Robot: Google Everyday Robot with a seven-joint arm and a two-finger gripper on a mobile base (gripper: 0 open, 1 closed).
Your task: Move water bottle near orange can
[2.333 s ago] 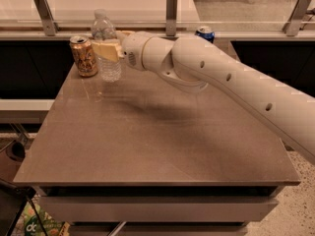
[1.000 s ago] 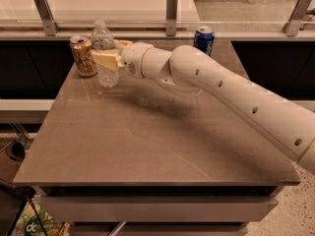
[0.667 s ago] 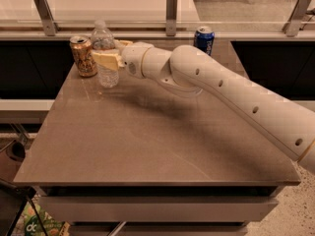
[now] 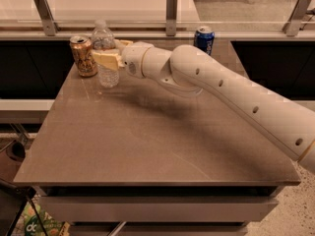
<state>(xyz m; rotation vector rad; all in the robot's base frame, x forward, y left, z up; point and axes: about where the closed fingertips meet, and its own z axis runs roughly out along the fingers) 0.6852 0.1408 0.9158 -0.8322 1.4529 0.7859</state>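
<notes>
The water bottle [image 4: 104, 65], clear ribbed plastic with a white cap, stands upright on the brown table [image 4: 147, 136] at its far left corner. The orange can [image 4: 82, 56] stands just left of it, nearly touching. My gripper [image 4: 109, 57] reaches in from the right at the bottle's mid height. Its pale fingers [image 4: 105, 59] sit on either side of the bottle and are opening. The white arm [image 4: 221, 90] stretches across the table from the lower right.
A dark blue can [image 4: 204, 38] stands at the table's far edge, behind the arm. A ledge with metal posts [image 4: 172, 6] and glass runs along the back. The table's left edge is close to the orange can.
Over the last two seconds the arm dropped slightly and shifted, uncovering the blue can. The bottle stays beside the orange can, and my gripper has begun to open.
</notes>
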